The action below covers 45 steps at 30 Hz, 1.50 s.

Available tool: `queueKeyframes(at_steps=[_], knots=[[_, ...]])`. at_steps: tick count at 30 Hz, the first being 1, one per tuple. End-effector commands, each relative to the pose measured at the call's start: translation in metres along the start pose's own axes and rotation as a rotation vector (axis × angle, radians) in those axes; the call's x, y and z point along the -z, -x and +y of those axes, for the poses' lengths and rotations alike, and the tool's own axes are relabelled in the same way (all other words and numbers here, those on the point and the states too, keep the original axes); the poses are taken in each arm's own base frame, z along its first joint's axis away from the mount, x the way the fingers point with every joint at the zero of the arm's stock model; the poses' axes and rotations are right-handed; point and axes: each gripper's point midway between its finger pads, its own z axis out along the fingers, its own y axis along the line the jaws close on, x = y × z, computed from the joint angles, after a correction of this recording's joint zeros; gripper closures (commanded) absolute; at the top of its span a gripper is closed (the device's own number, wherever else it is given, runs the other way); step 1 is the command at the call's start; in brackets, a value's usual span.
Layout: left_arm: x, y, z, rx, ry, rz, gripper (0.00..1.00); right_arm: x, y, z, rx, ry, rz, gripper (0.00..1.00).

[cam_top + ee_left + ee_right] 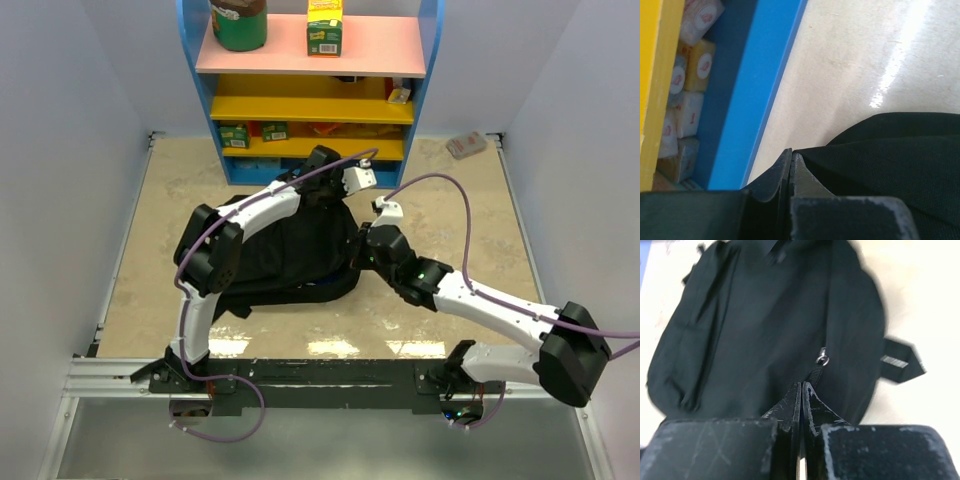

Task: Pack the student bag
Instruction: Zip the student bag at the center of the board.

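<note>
Student bag (290, 250) is lying flat on the table (480, 230) just in front of the blue shelf unit (765, 90), its long axis running parallel to the shelf front. The left arm is hiding part of it, and which end is the top cannot be told. The right gripper (801, 390) is pinching the zipper pull (823, 360). The left gripper (791, 162) is hovering at the bag's shelf-side edge with its fingers pressed together; whether they are catching fabric is unclear.
</note>
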Motion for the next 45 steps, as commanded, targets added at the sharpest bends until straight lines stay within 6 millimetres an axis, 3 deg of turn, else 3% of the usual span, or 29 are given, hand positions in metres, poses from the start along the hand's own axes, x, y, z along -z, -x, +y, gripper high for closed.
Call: queueKeyframes(at_steps=[1,7,9,12,18,21,24,29,30,33,36,40,44,45], knots=[[0.025,-0.009,0.065,0.07,0.246,0.029,1.0,0.013,-0.018,0.031,-0.061,0.067,0.048,1.0],[0.029,-0.011,0.074,0.082,0.29,0.034,1.0,0.028,-0.024,0.04,-0.08,0.09,0.06,1.0],[0.028,-0.012,0.077,0.082,0.307,0.042,1.0,0.037,-0.014,0.043,-0.094,0.108,0.038,1.0],[0.03,-0.014,0.081,0.079,0.334,0.054,1.0,0.047,-0.003,0.039,-0.109,0.101,0.008,1.0],[0.045,-0.031,0.097,0.104,0.394,0.108,1.0,0.054,-0.002,0.024,-0.132,0.044,-0.004,1.0],[0.056,-0.044,0.101,0.128,0.397,0.126,1.0,0.055,-0.003,0.012,-0.135,0.003,-0.017,1.0],[0.063,-0.06,0.09,0.136,0.359,0.154,1.0,0.055,0.002,-0.004,-0.154,-0.049,-0.029,1.0],[0.089,-0.048,0.06,0.2,0.228,0.131,1.0,0.053,0.041,-0.053,-0.197,-0.14,-0.1,1.0],[0.093,-0.04,0.055,0.207,0.19,0.108,0.9,0.052,0.046,-0.058,-0.197,-0.148,-0.106,1.0],[0.109,-0.034,0.035,0.212,0.101,0.118,0.3,0.041,0.051,-0.061,-0.175,-0.159,-0.091,1.0],[0.123,-0.017,0.022,0.18,0.025,0.057,0.03,0.029,0.038,-0.055,-0.182,-0.132,-0.041,1.0],[0.135,0.028,0.0,0.072,-0.093,-0.132,0.0,0.022,0.028,-0.055,-0.196,-0.112,-0.031,1.0],[0.113,0.044,-0.019,-0.063,-0.171,-0.185,0.0,0.025,0.032,-0.046,-0.105,-0.032,-0.054,1.0],[0.112,0.057,-0.019,-0.079,-0.198,-0.225,0.01,0.026,0.035,-0.04,-0.079,0.004,-0.057,0.96]])
